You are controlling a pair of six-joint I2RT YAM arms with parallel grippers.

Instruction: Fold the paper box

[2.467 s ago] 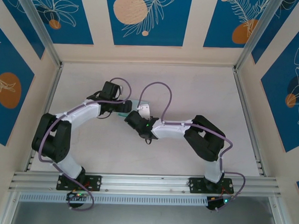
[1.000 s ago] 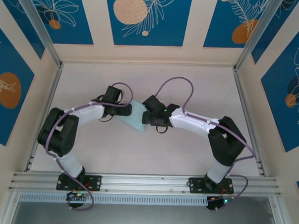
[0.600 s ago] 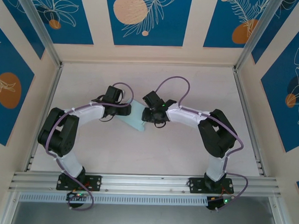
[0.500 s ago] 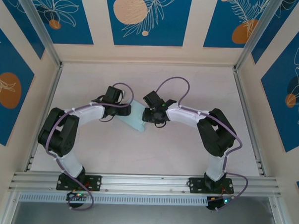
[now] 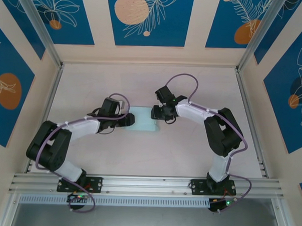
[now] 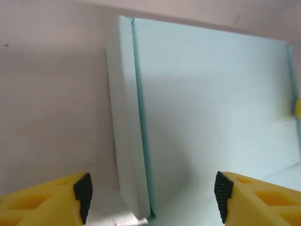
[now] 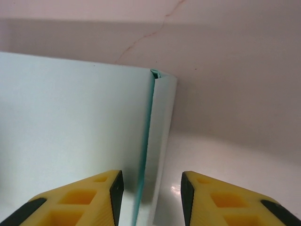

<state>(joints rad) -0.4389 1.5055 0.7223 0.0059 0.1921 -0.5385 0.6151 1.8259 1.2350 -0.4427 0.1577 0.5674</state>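
The box (image 5: 143, 119) lies flat mid-surface (image 5: 202, 85), with bare room on all sides but where the arms meet it. The left end effector (image 5: 132, 120) sits at its left edge, jaws spread wide and gripping nothing. The right end effector (image 5: 155, 113) straddles the raised right-edge flap, jaws partly apart and unclamped. Half a second ago the box sat skewed; now it lies square.

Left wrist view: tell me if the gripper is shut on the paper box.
No, the left gripper stands wide open over the paper box.
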